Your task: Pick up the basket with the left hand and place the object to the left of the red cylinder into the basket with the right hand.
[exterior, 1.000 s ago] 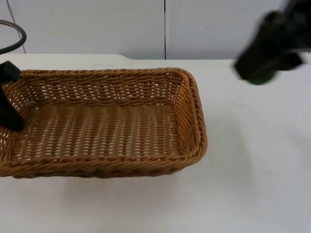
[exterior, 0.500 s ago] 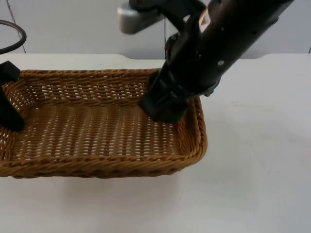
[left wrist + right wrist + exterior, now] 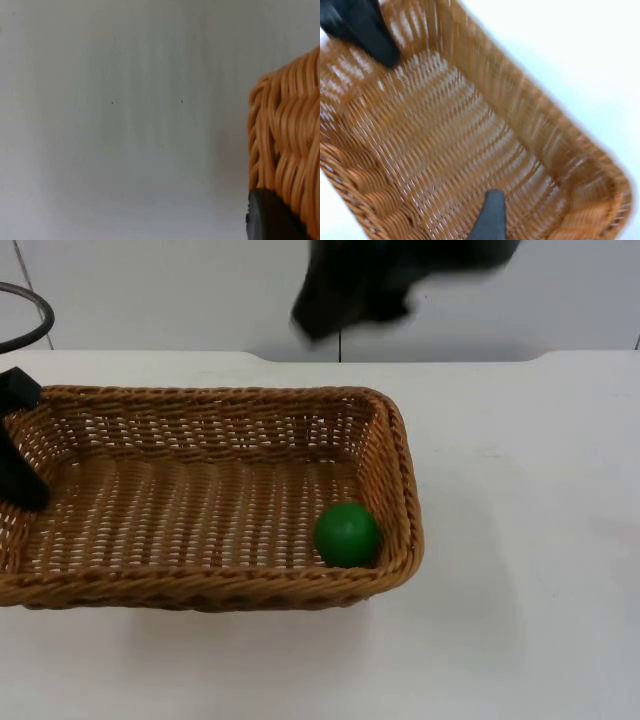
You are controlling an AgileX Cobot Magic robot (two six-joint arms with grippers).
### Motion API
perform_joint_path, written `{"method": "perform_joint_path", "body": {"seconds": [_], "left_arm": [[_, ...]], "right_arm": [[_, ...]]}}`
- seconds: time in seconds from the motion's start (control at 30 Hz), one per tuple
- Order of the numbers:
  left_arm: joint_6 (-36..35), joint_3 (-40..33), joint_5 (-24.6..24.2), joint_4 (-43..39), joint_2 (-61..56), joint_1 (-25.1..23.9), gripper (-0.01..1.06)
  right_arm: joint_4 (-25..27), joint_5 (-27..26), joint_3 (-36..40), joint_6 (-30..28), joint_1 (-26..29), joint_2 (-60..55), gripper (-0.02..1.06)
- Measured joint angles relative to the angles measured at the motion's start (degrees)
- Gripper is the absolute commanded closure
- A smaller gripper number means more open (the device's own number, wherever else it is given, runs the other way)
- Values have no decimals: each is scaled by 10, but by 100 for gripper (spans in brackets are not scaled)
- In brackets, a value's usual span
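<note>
Wicker basket [image 3: 200, 510] is gripped at its end wall by the left gripper [image 3: 18, 455], clenched on the rim. Well apart from it, at the opposite end, lies the green ball [image 3: 347, 534]. Above hangs the right gripper [image 3: 345, 300]; whether it is parted I cannot tell.

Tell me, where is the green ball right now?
In the top view, the green ball sits inside the wicker basket, in the near right corner, right against the basket's right wall.
</note>
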State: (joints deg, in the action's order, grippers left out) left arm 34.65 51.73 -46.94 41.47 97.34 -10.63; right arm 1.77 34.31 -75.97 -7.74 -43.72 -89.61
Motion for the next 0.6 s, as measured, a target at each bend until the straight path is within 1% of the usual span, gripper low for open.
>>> {"method": "perform_joint_path", "body": {"seconds": [0.03,0.13,0.23,0.37,0.4,0.43,0.47,0.6], "left_arm": [[0,0,0,0,0,0,105],[0,0,0,0,0,0,105],[0,0,0,0,0,0,105],[0,0,0,0,0,0,105],[0,0,0,0,0,0,105],[0,0,0,0,0,0,105],[0,0,1,-1,0,0,105],[0,0,3,-2,0,0,105]], "right_arm": [[0,0,0,0,0,0,33],[0,29,0,0,0,77,33],[-2,40,16,0,0,126,33],[-7,52,84,5,0,217,33],[-7,52,84,5,0,217,33],[-11,54,102,9,0,237,33],[-13,55,139,17,0,267,33],[-14,59,182,21,0,310,33]]}}
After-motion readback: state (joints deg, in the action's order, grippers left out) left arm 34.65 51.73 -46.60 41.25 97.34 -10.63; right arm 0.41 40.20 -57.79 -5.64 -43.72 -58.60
